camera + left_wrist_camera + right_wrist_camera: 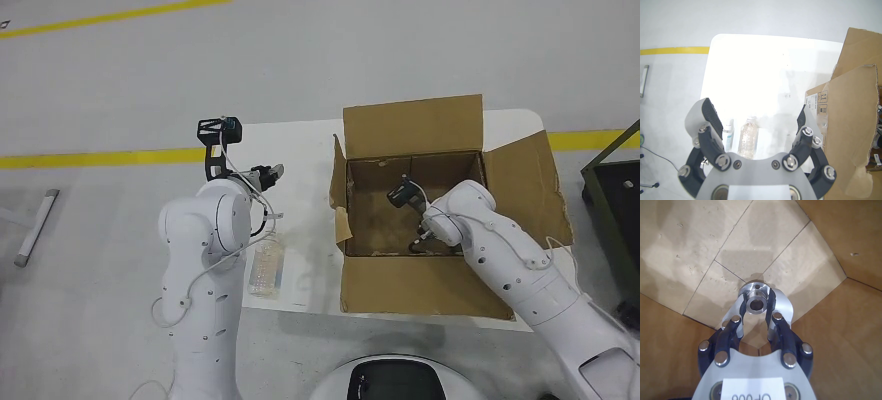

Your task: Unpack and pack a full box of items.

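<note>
So the right gripper [756, 306] is deep in the cardboard box [445, 130], closing around a small metal bushing [753, 290], while the left gripper [755, 106] hangs spread wide above the bench [753, 66], clear bottle [747, 140] and spray bottle [728, 137] lying right below it.

Both arms on my feed are glossy white, built from rounded, bulging shells, the left arm [210, 250] and the right arm [520, 275] alike. Thin white cables [268, 212] loop loosely beside the wrists. Each wrist carries a small black camera mount [218, 135] (the left one has a teal-tinted block). The left pincer [755, 106] has a pale grey palm plate [753, 170], black linkage bars [710, 144] pinned by shiny round screws [722, 161], and silver fingers [694, 113] faced with ribbed black pads [712, 115]. The right pincer [757, 296] is the same build, with a white printed label [753, 388] on its plate.
</note>
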Robot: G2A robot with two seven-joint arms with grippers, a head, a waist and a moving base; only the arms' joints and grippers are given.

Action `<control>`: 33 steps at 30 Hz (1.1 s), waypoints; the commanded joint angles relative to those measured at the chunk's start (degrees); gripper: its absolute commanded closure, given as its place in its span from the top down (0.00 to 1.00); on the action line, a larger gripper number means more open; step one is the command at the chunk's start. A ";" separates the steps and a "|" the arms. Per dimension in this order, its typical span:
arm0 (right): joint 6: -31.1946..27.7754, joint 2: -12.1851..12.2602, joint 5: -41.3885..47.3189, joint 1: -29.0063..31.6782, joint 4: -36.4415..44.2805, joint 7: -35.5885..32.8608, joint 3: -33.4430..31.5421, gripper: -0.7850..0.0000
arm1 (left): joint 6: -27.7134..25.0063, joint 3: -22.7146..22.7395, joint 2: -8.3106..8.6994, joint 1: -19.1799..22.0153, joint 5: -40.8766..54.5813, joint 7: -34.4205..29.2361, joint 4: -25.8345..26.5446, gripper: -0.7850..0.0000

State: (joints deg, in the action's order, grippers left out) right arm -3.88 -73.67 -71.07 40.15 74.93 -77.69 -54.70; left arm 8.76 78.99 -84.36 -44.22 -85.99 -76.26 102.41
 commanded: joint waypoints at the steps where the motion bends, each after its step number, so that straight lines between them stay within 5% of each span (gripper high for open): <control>1: -0.07 -0.07 -0.04 -0.02 -0.40 0.15 0.02 0.33 | 0.00 0.00 0.00 0.00 0.00 0.00 0.00 1.00; 11: -0.32 -0.63 0.19 -0.83 -2.42 0.71 0.40 0.29 | 0.00 0.00 0.00 0.00 0.00 0.00 0.00 1.00; 14: -0.44 -0.82 0.19 -1.16 -2.93 0.79 0.59 0.18 | 0.00 0.00 0.00 0.00 0.00 0.00 0.00 1.00; 16: -0.55 -0.92 0.29 -1.30 -3.19 0.76 0.63 0.00 | 0.00 0.00 0.00 0.00 0.00 0.00 0.00 1.00; 23: -0.33 -0.90 0.75 -1.27 -1.10 1.28 -0.71 0.00 | 0.00 0.00 0.00 0.00 0.00 0.00 0.00 1.00; 29: -1.98 0.61 6.66 2.43 9.35 2.56 -8.91 0.00 | 0.00 0.00 0.00 0.00 0.00 0.00 0.00 1.00; 33: -4.65 2.14 18.01 8.51 18.05 5.49 -19.78 0.00 | 0.00 0.00 0.00 0.00 0.00 0.00 0.00 1.00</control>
State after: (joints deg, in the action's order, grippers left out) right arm -7.62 -71.91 -57.89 46.70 90.49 -73.17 -70.52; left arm 8.76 78.99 -84.36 -44.22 -85.99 -76.26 102.41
